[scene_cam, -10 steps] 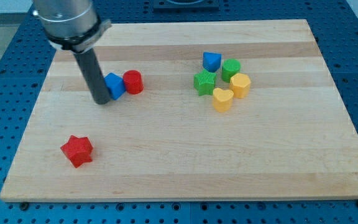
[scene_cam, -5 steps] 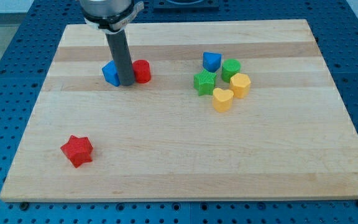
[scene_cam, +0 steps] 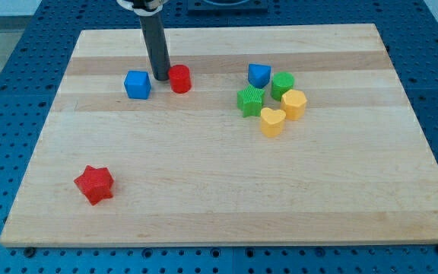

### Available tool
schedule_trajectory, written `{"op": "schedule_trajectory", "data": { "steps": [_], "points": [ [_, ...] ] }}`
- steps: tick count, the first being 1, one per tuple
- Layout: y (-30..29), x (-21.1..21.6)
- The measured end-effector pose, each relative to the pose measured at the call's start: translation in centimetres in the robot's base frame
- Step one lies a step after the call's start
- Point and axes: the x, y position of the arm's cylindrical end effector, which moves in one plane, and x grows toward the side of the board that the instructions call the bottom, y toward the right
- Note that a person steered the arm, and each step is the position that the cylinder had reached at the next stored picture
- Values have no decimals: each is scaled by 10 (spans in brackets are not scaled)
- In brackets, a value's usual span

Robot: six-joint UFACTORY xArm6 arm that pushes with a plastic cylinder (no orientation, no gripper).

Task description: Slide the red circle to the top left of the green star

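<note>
The red circle (scene_cam: pixel 179 78) sits on the wooden board, well to the left of the green star (scene_cam: pixel 250 100). My tip (scene_cam: pixel 161 78) stands just left of the red circle, touching or nearly touching it. A blue cube (scene_cam: pixel 137 84) lies a short way to the left of my tip, apart from it. The rod rises toward the view's top edge.
Around the green star cluster a blue block (scene_cam: pixel 258 74), a green block (scene_cam: pixel 283 84), a yellow block (scene_cam: pixel 294 103) and a yellow heart (scene_cam: pixel 272 121). A red star (scene_cam: pixel 93 184) lies at the lower left. The board's top edge (scene_cam: pixel 234 28) is close above.
My tip moved right and toward the view's top, passing between the blue cube and the red circle. The red circle shifted right and up; the blue cube slid slightly.
</note>
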Motion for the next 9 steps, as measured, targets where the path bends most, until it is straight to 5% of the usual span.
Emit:
{"op": "schedule_trajectory", "data": {
  "steps": [6,9],
  "points": [
    [38,67],
    [42,55]
  ]
}}
